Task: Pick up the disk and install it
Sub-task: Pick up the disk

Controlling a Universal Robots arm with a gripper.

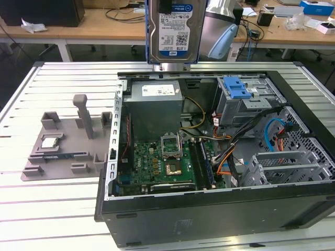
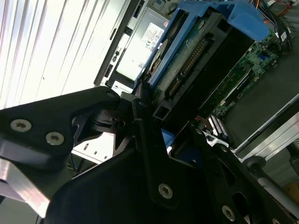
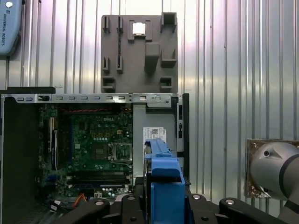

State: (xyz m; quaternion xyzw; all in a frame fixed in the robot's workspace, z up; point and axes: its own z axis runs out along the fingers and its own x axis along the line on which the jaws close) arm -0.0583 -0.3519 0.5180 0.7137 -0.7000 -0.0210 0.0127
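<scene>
The pincer [image 3: 163,203] is closed on the disk [image 1: 171,31]. In the first wrist view the drive's bright blue frame sits clamped between the two black fingers. The exact contact at the pads is hidden behind the linkage, so the firmness of the grip can only be judged as probable.

In the exterior view the disk hangs on edge, label facing the camera, well above the open computer case [image 1: 209,222] and touching nothing else. Holding it this high likely keeps it clear of the case walls and the cabling inside. It appears to hang roughly over the power supply [image 1: 154,94], though its depth is hard to fix.

The case lies on its side on the slatted bench [image 1: 52,209] with the panel off, so the motherboard [image 1: 157,162] and the bays face upward for access from above. The metal drive cage [image 1: 256,97], with its blue latch [image 1: 236,87], sits towards the exterior view's right of the disk and well below it. No drive is seated there, so the pick-up looks done and the installing does not.

A grey fixture tray [image 1: 36,167] rests beside the case on the exterior view's left and carries a small square chip [image 1: 49,142].
</scene>
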